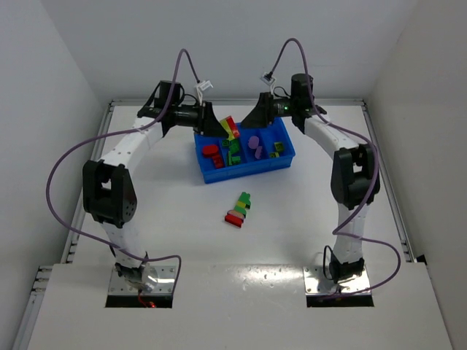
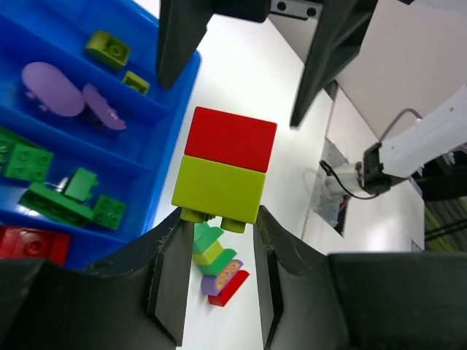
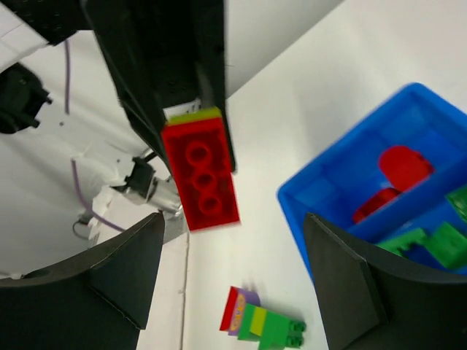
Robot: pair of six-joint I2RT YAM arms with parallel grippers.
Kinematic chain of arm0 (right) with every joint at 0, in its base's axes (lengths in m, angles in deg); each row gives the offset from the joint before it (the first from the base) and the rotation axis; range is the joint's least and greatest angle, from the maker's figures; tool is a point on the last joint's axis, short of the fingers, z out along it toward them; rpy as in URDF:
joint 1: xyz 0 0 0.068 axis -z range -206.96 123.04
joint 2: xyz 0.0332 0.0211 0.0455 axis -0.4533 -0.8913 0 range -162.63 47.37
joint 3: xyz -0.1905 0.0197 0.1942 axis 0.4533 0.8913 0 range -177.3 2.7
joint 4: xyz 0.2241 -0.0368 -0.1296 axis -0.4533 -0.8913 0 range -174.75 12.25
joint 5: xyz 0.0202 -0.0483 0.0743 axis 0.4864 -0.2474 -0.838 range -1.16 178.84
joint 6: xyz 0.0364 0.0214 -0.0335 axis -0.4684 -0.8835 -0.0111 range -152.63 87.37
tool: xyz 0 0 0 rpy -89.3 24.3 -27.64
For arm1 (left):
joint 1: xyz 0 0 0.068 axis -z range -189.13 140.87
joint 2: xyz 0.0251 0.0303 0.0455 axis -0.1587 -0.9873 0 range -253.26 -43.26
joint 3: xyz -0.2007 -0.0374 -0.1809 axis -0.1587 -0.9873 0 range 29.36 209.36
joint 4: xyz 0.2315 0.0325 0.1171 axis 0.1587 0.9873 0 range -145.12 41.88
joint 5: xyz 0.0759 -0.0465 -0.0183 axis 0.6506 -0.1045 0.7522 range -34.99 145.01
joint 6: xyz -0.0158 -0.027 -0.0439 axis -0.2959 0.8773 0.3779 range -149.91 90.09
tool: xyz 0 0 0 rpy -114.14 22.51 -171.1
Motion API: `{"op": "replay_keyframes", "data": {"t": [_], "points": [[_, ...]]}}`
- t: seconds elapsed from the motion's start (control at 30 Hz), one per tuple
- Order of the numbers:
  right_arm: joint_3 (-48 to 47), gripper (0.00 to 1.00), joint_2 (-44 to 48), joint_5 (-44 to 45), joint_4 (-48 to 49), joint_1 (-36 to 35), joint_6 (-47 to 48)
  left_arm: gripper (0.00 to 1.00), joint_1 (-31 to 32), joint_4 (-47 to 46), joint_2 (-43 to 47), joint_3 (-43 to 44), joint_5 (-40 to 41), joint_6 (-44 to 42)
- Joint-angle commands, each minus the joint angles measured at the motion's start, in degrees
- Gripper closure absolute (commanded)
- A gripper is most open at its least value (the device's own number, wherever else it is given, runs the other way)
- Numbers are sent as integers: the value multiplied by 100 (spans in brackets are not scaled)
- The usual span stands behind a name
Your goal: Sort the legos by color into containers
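Left gripper [image 2: 219, 216] clamps the yellow half of a red/yellow lego pair [image 2: 228, 169] aloft beside the blue tray [image 1: 246, 170], red half facing the open, empty right gripper [image 3: 233, 271], presumably to split colours.

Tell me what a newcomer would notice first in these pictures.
The red-on-yellow-green brick pair stands out, clamped in the left gripper in mid-air by the far edge of the bright blue tray. The right gripper is open around it without touching. Next comes the tray itself, its compartments holding sorted bricks, then a lone multicolour stack lying on the white table in front of the tray.
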Motion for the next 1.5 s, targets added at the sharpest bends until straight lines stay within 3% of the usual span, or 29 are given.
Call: {"op": "replay_keyframes", "data": {"t": [0.0, 0.3, 0.37, 0.4, 0.5, 0.6, 0.73, 1.13, 1.2, 1.37, 1.47], "points": [[45, 24, 386, -396, 471, -214, -168, 100, 100, -300, -54, 41, -428, 15], [98, 27, 439, -501, 620, -372, -299, 100, 214, -362, -107, 41, -533, 120], [150, 36, 439, -502, 620, -425, -299, 100, 267, -415, -107, 41, -586, 120], [151, 47, 439, -502, 620, -425, -299, 100, 267, -415, -107, 41, -587, 120], [151, 58, 439, -502, 620, -425, -299, 100, 267, -415, -159, 41, -587, 120], [212, 82, 544, -379, 620, -425, -299, 100, 267, -415, -159, -12, -587, 120], [326, 95, 615, -239, 567, -224, -299, 100, 206, -415, -98, -126, -455, 120], [256, 100, 571, 526, 172, 980, -291, 100, 153, -468, 447, -670, 818, 67], [256, 100, 571, 885, -134, 981, -12, 100, 153, -293, 613, -671, 1448, -81], [-34, 100, 623, 1940, -2048, 692, 1553, 100, 153, -169, 973, -671, 3137, -74], [18, 100, 676, 2256, -2140, 289, 1652, 100, 100, -169, 1123, -732, 3728, -20]]}}
